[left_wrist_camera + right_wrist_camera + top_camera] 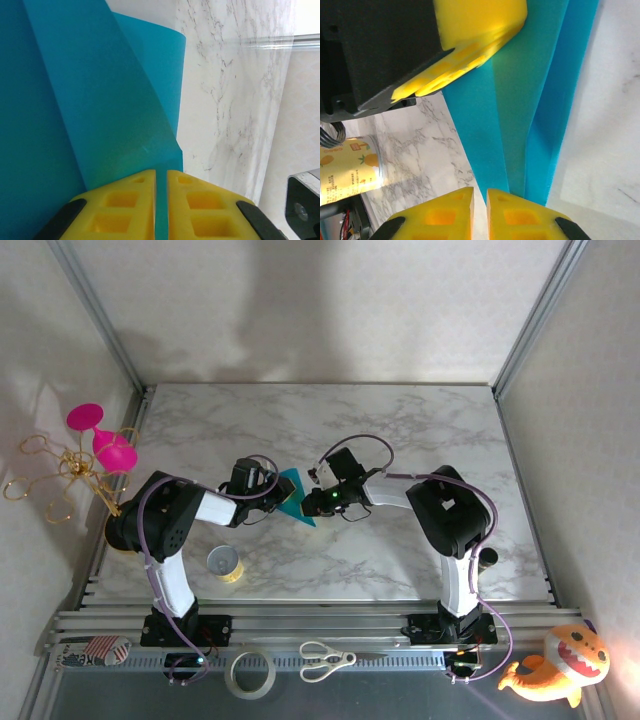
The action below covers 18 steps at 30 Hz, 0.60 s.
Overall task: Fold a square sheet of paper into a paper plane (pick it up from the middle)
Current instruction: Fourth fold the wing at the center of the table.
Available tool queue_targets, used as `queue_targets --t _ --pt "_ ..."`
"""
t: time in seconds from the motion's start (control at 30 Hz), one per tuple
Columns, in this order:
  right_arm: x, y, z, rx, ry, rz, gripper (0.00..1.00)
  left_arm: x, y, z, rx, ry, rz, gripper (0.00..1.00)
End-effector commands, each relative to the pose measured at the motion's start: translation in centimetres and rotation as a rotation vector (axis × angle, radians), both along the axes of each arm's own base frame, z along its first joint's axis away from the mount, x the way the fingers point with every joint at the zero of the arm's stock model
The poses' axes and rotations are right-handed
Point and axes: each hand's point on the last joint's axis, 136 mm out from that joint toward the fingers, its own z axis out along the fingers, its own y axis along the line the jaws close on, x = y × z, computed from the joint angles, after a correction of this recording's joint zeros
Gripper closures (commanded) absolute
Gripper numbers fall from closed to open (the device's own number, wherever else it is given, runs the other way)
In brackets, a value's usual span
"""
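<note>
As the left gripper (161, 175) and the right gripper (480, 194) each sit at an edge of the paper (293, 498), lying folded between them on the bench (400, 430), I think they should keep the layers aligned and pull gently, without tearing.

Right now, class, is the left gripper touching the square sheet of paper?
Touching. The left wrist view shows the left gripper nearly closed against the square sheet of paper, with teal filling the narrow slit between its jaws.
</note>
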Motion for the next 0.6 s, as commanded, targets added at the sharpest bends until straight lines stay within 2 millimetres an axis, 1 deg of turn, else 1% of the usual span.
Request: queue_targets --t 0.0,0.57 --pt "-0.9 -0.2 -1.3 -0.032 0.035 0.014 0.84 -1.3 1.6 -3.2 0.075 0.099 0.025 0.85" --pt "-1.3 -0.7 -2.7 -0.062 0.064 0.013 0.85 -1.4 1.6 -3.3 0.075 0.105 0.027 0.85"
